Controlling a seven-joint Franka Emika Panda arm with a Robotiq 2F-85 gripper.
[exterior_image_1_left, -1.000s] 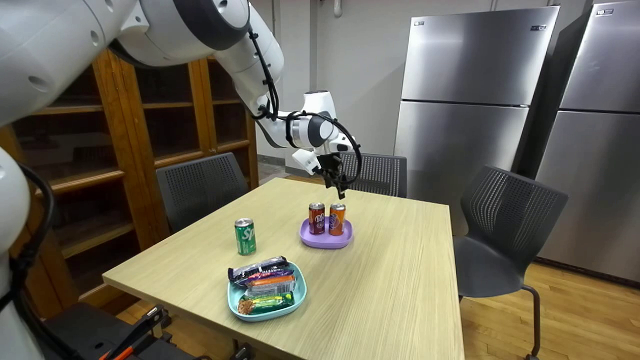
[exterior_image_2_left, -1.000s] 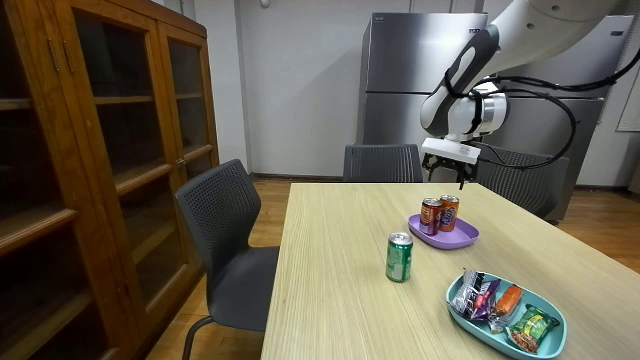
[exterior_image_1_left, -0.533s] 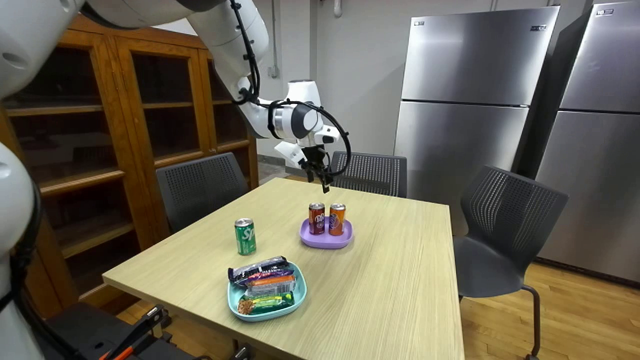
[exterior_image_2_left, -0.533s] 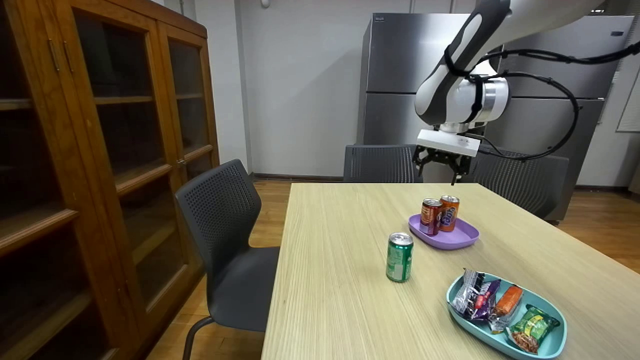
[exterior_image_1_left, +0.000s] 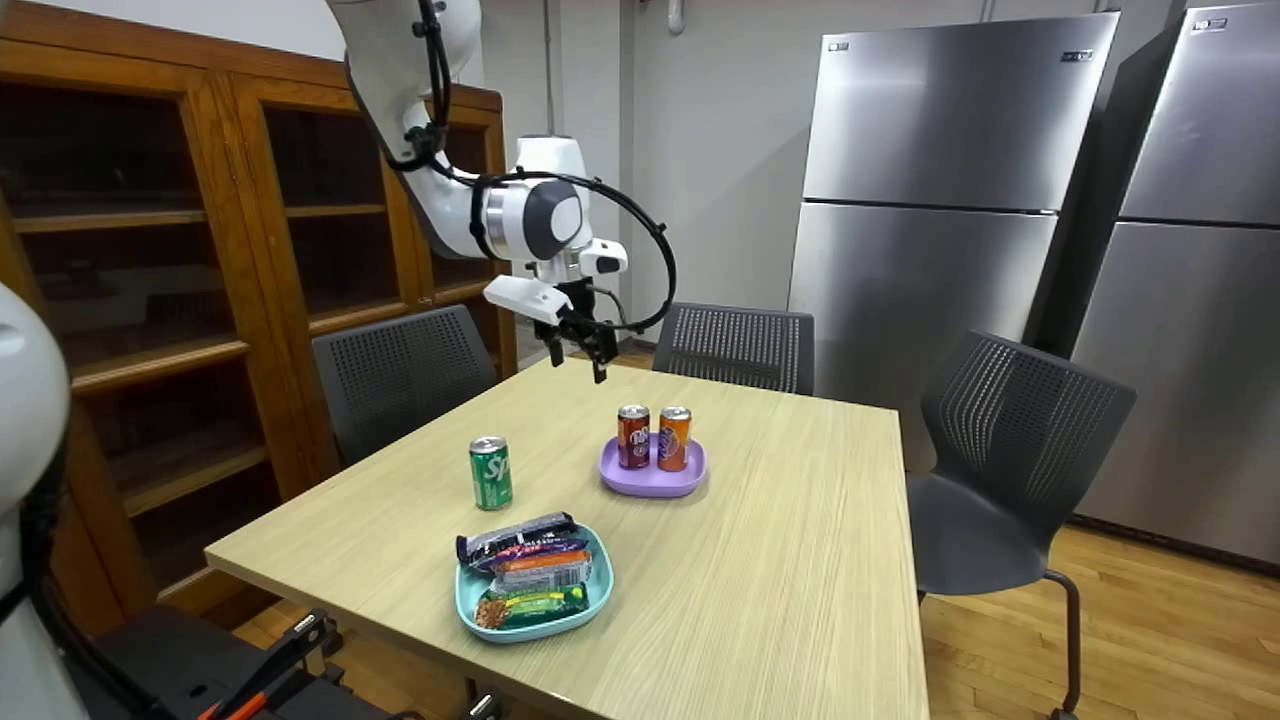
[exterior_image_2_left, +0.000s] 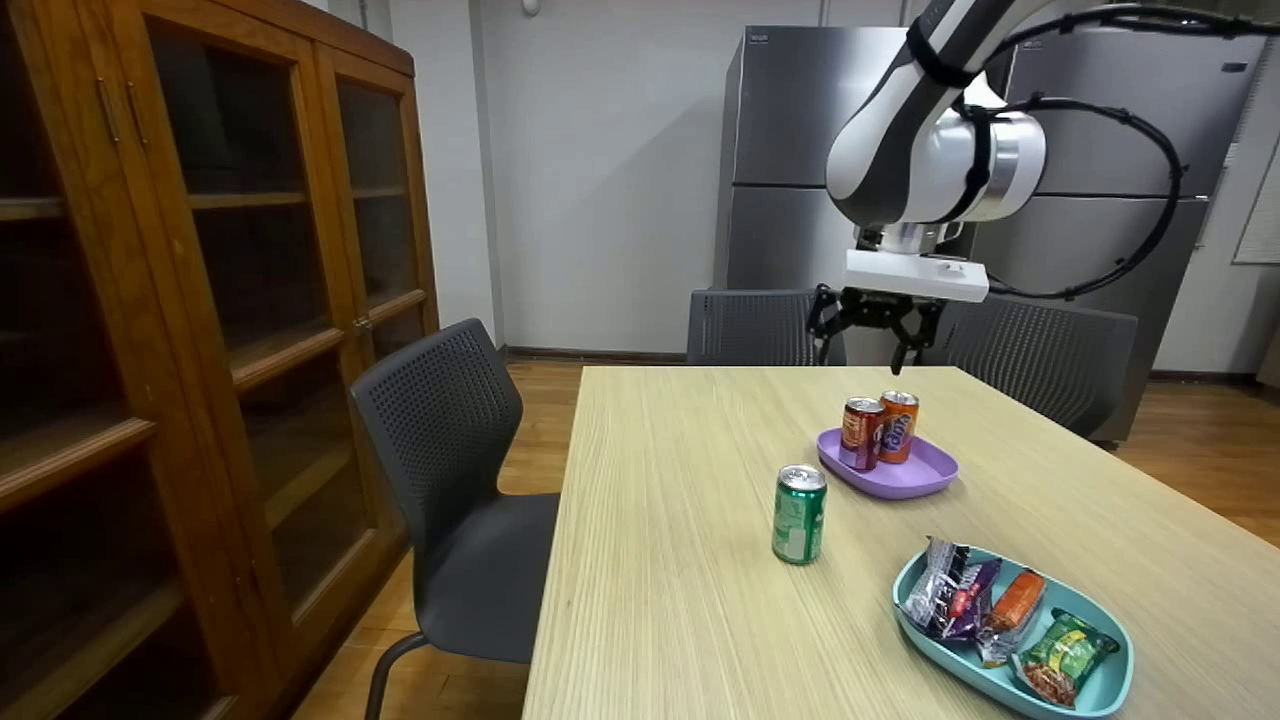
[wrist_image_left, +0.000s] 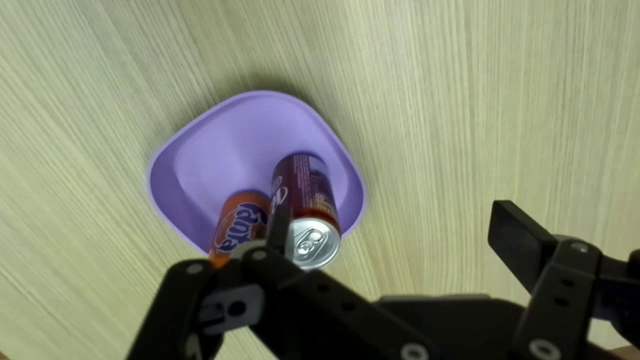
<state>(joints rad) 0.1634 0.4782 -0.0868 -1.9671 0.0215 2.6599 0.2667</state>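
My gripper hangs above the far part of the table in both exterior views, its jaws wide apart with nothing between them. The nearest things are two upright cans on a purple tray: a dark red one and an orange one. In the wrist view the gripper has its left finger across part of the dark red can and hides the lower end of the orange can. It looks well above both, apart from them. A green can stands alone on the table.
A teal tray with several wrapped snack bars lies near the table's front edge. Dark chairs stand around the table. Beyond are a wooden glass-door cabinet and steel refrigerators.
The arm has swung left and slightly up in an exterior view, carrying the open gripper away from over the two cans. It has also turned a little. Cans and trays have stayed put.
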